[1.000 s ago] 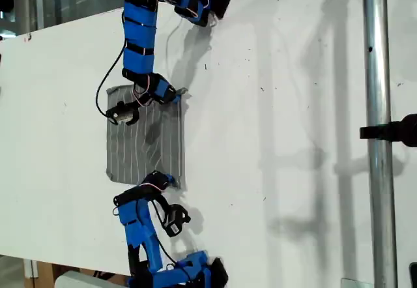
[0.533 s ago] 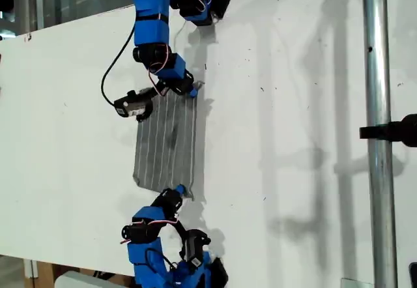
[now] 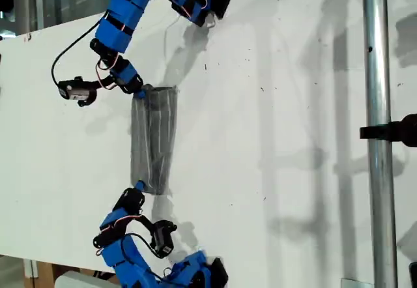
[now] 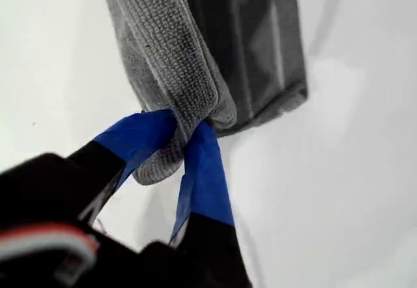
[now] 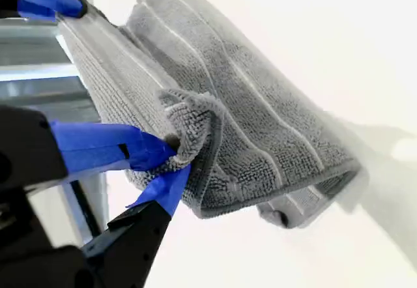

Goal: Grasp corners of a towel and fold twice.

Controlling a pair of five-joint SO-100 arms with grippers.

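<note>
On the white counter [image 3: 280, 92], toward the exterior view's left, you are seeing the towel [image 3: 154, 138] stretching as a narrow doubled strip between the two arms. My first gripper [image 4: 187, 131] is clamping tightly on a corner [image 4: 159, 164] at one end, and my second gripper [image 5: 171, 152] is pinching the bunched cloth at the other end

Towel [image 3: 154, 141] folded toward the exterior view's left since a second ago, top layer carried over, flat spread now a narrow doubled band. Both pinched ends swung leftward in that view; upper arm [image 3: 117, 24] leaned out left, lower arm [image 3: 124, 249] swung out left too.
</note>
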